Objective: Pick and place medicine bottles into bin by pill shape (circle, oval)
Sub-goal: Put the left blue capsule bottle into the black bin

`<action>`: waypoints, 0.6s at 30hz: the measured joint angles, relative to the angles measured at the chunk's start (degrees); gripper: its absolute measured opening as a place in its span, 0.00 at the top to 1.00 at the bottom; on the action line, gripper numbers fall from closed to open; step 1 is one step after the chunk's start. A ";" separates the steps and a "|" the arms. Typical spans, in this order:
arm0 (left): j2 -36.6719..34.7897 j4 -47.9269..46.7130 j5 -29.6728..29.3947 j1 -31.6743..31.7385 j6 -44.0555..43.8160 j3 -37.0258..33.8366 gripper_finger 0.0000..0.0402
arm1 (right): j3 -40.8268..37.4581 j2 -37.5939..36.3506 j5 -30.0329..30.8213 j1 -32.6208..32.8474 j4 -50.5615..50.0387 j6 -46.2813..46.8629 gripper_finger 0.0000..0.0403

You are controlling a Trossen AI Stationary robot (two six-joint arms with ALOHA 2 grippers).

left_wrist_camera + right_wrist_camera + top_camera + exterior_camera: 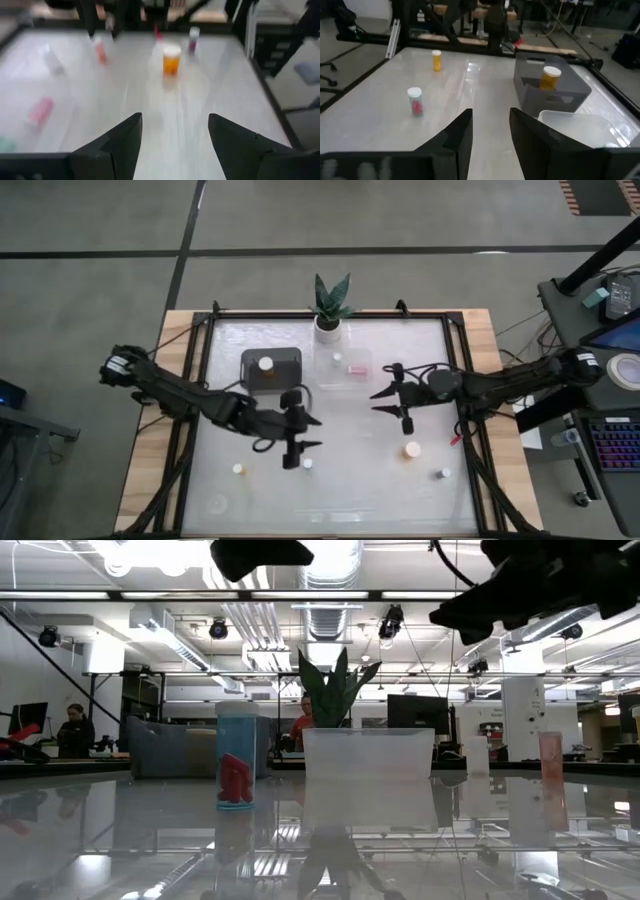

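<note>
Here we see both arms hovering over the white surface [340,480], neither carrying anything. The left gripper [293,432] hangs just in front of the grey bin [271,367], its fingers [122,145] half open and empty. The right gripper [393,401] hangs in front of the clear bin [343,365] and right of centre, its fingers [462,135] narrowly parted with only a slim gap between them, gripping nothing.

One amber bottle [266,365] with a white cap stands inside the grey bin, and a pink bottle [355,369] lies in the clear bin beside it. Other medicine bottles stand scattered on the surface: an amber one [411,450] near the right side, a small white-capped one [444,474] just beyond it toward the front right corner, another white-capped one [307,464] close below the left gripper, and an amber one [238,469] further left. In the low view a clear bottle holding red pills [236,755] stands left of the clear bin.

A potted plant [330,308] sits at the far edge of the surface, behind the bins.

We can read no label or writing on any bottle or bin.
</note>
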 joint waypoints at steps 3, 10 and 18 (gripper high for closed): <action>4.30 -11.21 -0.26 -1.12 -3.36 7.10 0.47 | -2.05 -2.14 0.00 -0.02 1.20 -0.01 0.70; 13.38 -29.79 3.20 -3.97 -10.57 19.25 0.47 | -4.27 -5.46 0.00 -0.02 2.17 -1.83 0.72; 19.61 -32.35 9.69 -5.23 -11.47 22.07 0.45 | -5.04 -6.02 -0.46 -0.02 2.11 -2.39 0.72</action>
